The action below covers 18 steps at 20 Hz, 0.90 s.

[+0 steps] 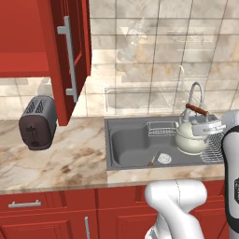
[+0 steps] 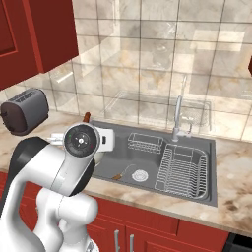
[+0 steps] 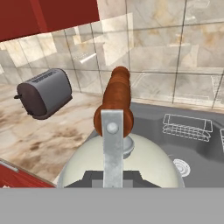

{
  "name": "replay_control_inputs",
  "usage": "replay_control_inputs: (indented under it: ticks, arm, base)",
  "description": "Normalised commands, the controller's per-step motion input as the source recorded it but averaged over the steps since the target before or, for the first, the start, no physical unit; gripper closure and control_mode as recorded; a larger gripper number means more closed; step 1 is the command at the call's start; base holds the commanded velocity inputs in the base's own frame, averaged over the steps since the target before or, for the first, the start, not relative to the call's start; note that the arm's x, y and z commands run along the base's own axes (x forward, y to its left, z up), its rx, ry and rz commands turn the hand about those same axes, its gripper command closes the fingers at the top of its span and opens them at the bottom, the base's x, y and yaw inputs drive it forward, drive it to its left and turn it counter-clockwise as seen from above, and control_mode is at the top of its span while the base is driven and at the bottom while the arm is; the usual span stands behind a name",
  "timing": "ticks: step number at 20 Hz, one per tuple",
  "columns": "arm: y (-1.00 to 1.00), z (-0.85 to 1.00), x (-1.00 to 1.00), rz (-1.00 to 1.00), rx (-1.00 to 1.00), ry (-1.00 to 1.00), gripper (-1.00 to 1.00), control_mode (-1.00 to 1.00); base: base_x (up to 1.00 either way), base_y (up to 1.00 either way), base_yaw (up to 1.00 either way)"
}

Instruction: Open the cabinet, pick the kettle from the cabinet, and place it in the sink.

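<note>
Holding the kettle (image 1: 190, 137) by the flat metal strap of its handle, below the reddish-brown bar (image 1: 196, 109), I have my gripper (image 1: 208, 127) clamped tight on that handle, and the cream body hangs over the left part of the sink (image 1: 122, 161), above the basin and apparently not yet resting on its floor. In the hand view the bar runs straight away from my fingers and the lid knob (image 3: 127, 143) sits just under it, so the kettle looks to hang fairly level; I judge the step in hand to be the lowering, and doing it well means coming straight down without swinging, since such a handle lets the body pendulum. I'd release only once the base sits flat on the grey floor. Around it: the small wire basket (image 1: 161, 128) lies to its right towards the back wall, the dish rack (image 1: 214, 148) is well off to its right at the other end of the sink, and the faucet (image 1: 196, 93) stands well to the right of the handle, so tipping to the right risks a knock. The open floor near the drain (image 1: 164, 158) offers the freest spot. Further out, the toaster (image 1: 38, 122) stands well apart on the counter (image 1: 70, 163), and the cabinet (image 1: 65, 56) door hangs open above it, clear of my path.
</note>
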Motion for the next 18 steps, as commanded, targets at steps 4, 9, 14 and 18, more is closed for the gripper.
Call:
replay_control_inputs:
  ticks: [4, 9, 14, 18]
  arm:
    - [0.00, 0.00, 0.00, 0.00, 0.00, 0.00, 1.00, -1.00]
    - [0.00, 0.00, 0.00, 0.00, 0.00, 0.00, 1.00, -1.00]
    - [0.00, 0.00, 0.00, 0.00, 0.00, 0.00, 1.00, -1.00]
    - [-0.01, 0.00, 0.01, 0.00, 0.00, 0.00, 1.00, -1.00]
  base:
    - [0.00, 0.00, 0.00]
    - [0.00, 0.00, 0.00]
    - [0.00, 0.00, 0.00]
    - [0.00, 0.00, 0.00]
